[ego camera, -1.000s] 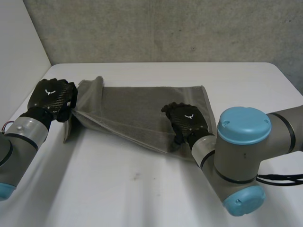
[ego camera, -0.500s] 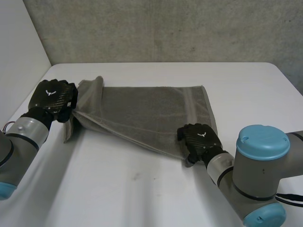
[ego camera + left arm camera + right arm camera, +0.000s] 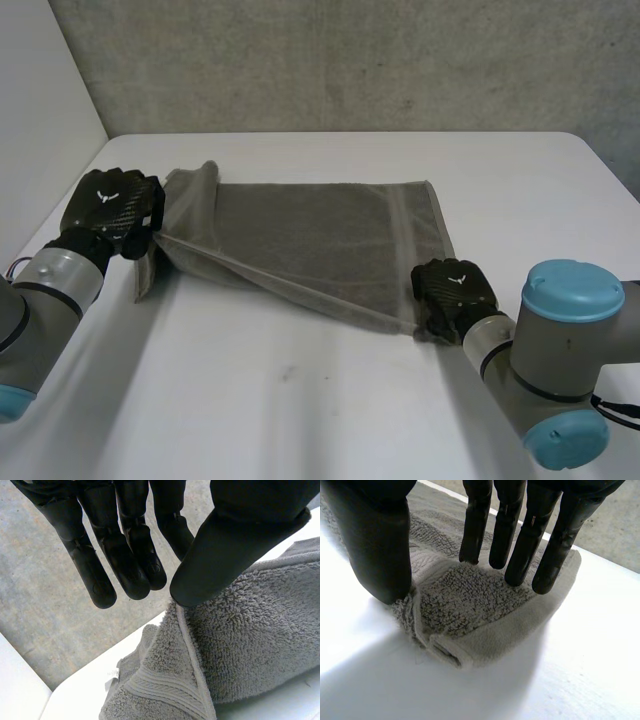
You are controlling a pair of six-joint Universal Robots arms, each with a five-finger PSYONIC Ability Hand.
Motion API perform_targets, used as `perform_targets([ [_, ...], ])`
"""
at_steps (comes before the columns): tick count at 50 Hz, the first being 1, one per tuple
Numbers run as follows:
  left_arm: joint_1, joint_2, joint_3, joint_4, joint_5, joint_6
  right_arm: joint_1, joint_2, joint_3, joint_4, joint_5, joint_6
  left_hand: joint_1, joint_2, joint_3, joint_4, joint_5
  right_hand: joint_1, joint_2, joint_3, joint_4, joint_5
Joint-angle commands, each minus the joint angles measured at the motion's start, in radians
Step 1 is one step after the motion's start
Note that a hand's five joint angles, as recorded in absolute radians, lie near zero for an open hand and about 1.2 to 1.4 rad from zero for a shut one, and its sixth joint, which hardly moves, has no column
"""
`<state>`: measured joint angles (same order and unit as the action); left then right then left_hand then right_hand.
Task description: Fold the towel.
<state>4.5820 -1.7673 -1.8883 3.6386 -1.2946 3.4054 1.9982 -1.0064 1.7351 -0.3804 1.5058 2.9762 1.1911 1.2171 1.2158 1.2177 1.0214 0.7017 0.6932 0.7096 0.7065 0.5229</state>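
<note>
A grey towel (image 3: 310, 245) lies spread over the far half of your white table (image 3: 300, 400). One edge of it runs as a taut, slanting ridge from one hand to the other. Your left hand (image 3: 112, 212) is at the towel's left end, its fingers straight and apart from the thumb (image 3: 220, 555), whose tip touches the hem. Your right hand (image 3: 455, 295) is at the near right corner, with straight fingers (image 3: 520, 545) and thumb pressing down on the bunched cloth.
</note>
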Motion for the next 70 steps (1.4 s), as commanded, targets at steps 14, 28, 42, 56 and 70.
perform_targets([
  [14,0.003,-0.006,0.001,0.0,-0.002,0.0,-0.042,-0.037,0.04,0.017,-0.013,-0.023,0.205,0.179,0.18,0.179,0.2,0.419,0.427,0.411,0.414,0.423],
  [28,0.009,-0.069,-0.018,0.003,0.003,0.002,-0.131,-0.213,0.084,0.017,-0.145,-0.025,0.205,0.179,0.18,0.179,0.2,0.695,0.703,0.687,0.69,0.699],
  [42,0.008,-0.112,-0.041,-0.008,0.006,0.005,-0.156,-0.233,0.106,0.072,-0.191,-0.037,-0.769,-0.795,-0.794,-0.795,-0.774,0.695,0.703,0.687,0.69,0.699],
  [56,-0.008,-0.148,-0.072,0.009,-0.003,0.014,-0.165,-0.224,0.103,0.101,-0.19,-0.157,-0.76,-0.786,-0.785,-0.787,-0.765,0.695,0.703,0.687,0.69,0.699],
  [70,0.011,-0.221,-0.006,-0.057,-0.037,0.058,-0.265,-0.212,0.075,0.101,-0.187,-0.292,-0.728,-0.754,-0.753,-0.755,-0.733,0.695,0.703,0.687,0.69,0.699],
])
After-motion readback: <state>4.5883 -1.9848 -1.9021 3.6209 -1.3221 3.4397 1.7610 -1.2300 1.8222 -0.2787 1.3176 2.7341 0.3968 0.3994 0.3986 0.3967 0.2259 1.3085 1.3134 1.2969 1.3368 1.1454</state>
